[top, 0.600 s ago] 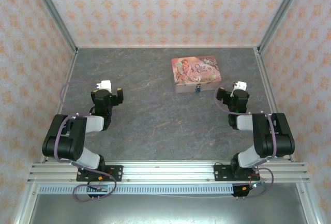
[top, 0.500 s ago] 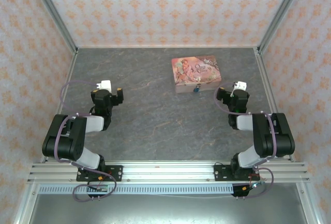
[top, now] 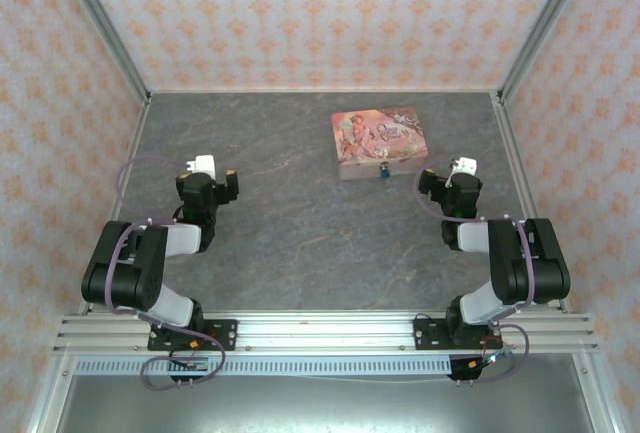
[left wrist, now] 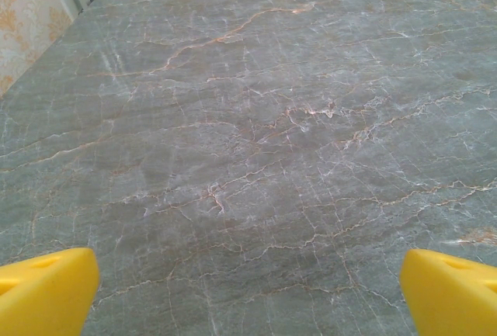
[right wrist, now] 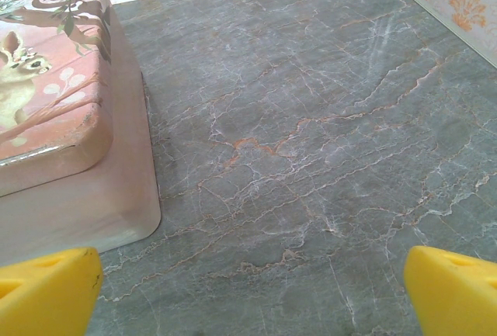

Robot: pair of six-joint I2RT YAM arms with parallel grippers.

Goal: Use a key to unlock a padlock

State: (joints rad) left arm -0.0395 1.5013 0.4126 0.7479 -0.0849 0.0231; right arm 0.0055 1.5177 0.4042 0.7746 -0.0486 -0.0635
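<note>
I see both arms folded in a resting pose at the near edge of the table (top: 300,243). The left arm (top: 130,268) goes from its base on the rail (top: 320,333) outward to the left. It bends at the elbow, and the forearm comes back inward and forward, low over the surface. The right arm (top: 525,263) does the same in mirror, with its elbow out to the right. The two wrists point toward the far wall.

The left gripper (left wrist: 248,293) hangs low over bare stone. Its yellow fingertips (left wrist: 46,289) stand wide apart in the two lower corners of the wrist view, with only the table between them. The right gripper (right wrist: 252,293) has its fingertips (right wrist: 454,289) spread just as wide, and they hold nothing. From its wrist camera the near right corner of the pink box (right wrist: 70,134) is at the left, close in front of the left finger but not touching it.

From above, the padlock (top: 382,173) is a tiny blue spot against the near wall of the pink box, about at its middle. I cannot tell if it rests on the table. It is in the far right part of the table, left of the right gripper and well apart from the left one.
</note>
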